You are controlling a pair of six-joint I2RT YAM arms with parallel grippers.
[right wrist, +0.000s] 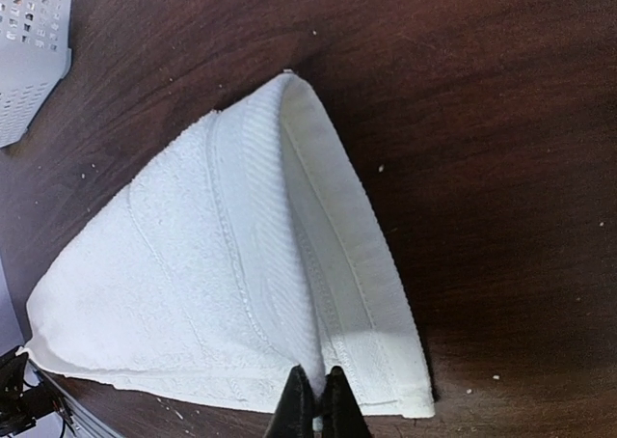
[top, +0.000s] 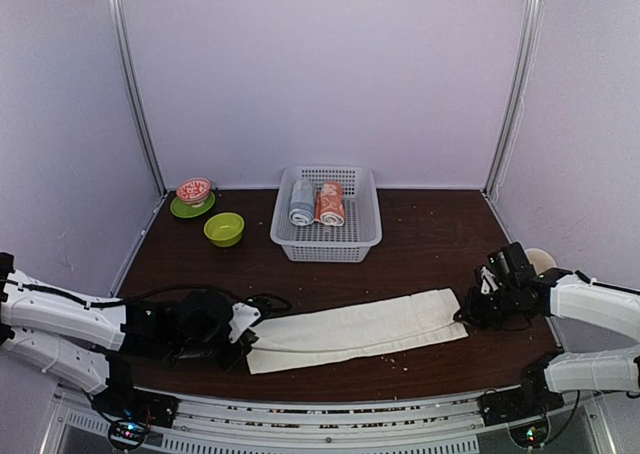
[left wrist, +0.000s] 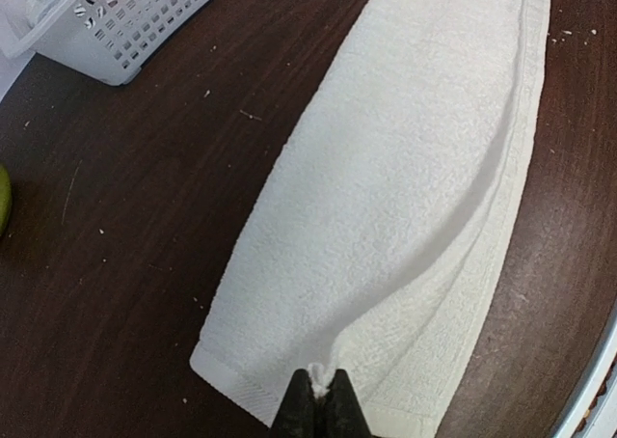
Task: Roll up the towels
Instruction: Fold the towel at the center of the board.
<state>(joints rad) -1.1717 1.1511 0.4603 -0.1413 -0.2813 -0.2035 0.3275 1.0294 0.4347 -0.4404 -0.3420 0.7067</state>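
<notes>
The cream-white towel point(top: 355, 331) lies folded in a long strip across the near part of the dark table. My left gripper point(top: 240, 342) is shut on the strip's left end; the left wrist view shows the black fingertips point(left wrist: 301, 399) pinching a tuft of the towel point(left wrist: 405, 197). My right gripper point(top: 468, 309) is shut on the right end; the right wrist view shows its fingertips point(right wrist: 294, 404) pinching the towel's hem point(right wrist: 222, 274). The salmon-orange printed towel point(top: 330, 203) lies rolled in the white basket point(top: 360, 239), beside a grey-blue roll point(top: 301, 202).
A lime green bowl point(top: 224, 229) and a red patterned bowl point(top: 194, 190) on a green saucer point(top: 184, 211) stand at the back left. The basket also shows in the left wrist view point(left wrist: 145, 33) and the right wrist view point(right wrist: 29, 42). Crumbs dot the table.
</notes>
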